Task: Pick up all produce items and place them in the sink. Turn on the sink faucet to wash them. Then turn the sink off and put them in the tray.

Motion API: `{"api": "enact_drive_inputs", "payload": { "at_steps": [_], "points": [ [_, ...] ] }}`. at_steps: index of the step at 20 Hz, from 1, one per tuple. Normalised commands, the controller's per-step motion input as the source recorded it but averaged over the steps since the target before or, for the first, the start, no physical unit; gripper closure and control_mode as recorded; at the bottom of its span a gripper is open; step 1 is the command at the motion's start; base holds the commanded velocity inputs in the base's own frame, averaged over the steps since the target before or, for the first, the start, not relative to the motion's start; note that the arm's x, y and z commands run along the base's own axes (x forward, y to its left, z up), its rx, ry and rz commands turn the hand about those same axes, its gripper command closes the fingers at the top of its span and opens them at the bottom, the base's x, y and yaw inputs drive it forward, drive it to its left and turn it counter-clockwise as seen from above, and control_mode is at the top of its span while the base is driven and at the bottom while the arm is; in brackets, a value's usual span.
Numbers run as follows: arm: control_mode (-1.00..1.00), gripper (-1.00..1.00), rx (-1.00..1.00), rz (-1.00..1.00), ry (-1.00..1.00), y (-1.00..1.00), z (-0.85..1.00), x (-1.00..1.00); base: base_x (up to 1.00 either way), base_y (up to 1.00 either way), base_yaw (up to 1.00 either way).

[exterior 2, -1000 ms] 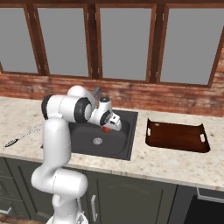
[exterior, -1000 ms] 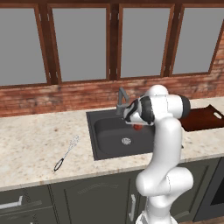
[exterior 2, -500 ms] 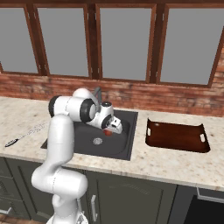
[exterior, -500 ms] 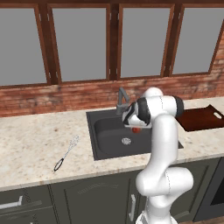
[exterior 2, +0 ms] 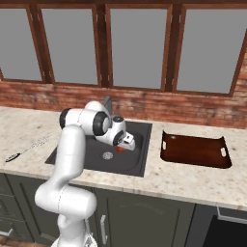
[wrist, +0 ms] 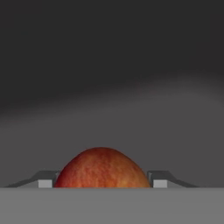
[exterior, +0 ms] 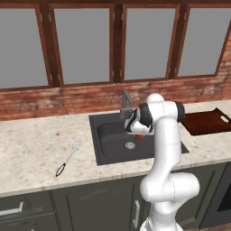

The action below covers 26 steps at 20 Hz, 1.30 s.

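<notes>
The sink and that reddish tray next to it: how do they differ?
The sink is a deep matte black basin sunk into the counter; the tray is flat, dark reddish-brown and lies on top of it. The sink has a round silver drain; the tray has cut-out handles. The sink is larger. Both are rectangular with rounded corners.

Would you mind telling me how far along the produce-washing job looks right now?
Early or midway. In hand: the jaws are closed on the red-orange fruit, held over the sink beside the faucet. No water shows running, so whether washing has happened cannot be told. Left: the tray on the counter has nothing in it, so the fruit has yet to be put there.
</notes>
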Motion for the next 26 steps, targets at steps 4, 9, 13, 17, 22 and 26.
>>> {"api": "enact_drive_inputs", "payload": {
  "at_steps": [4, 9, 13, 17, 22, 26],
  "points": [
    [-1.00, -1.00, 0.00, 0.00, -0.01, -0.02, -0.04, 0.07, 0.00, 0.00, 0.00],
    [-1.00, -1.00, 0.00, 0.00, -0.02, 0.00, 0.13, 0.00, 0.00, 0.00, 0.00],
    [-1.00, -1.00, 0.00, 0.00, -0.03, 0.00, 0.39, -0.06, 0.00, 0.00, 0.00],
    [-1.00, -1.00, 0.03, 0.00, -0.10, -0.11, 0.52, -0.26, 0.00, 0.00, 0.00],
    [-1.00, -1.00, 0.07, 0.01, -0.11, -0.33, 0.56, -0.35, 0.00, 0.00, 0.00],
    [-1.00, -1.00, 0.10, 0.04, -0.07, -0.30, 0.61, -0.29, 0.00, 0.00, 0.00]
  ]
}}
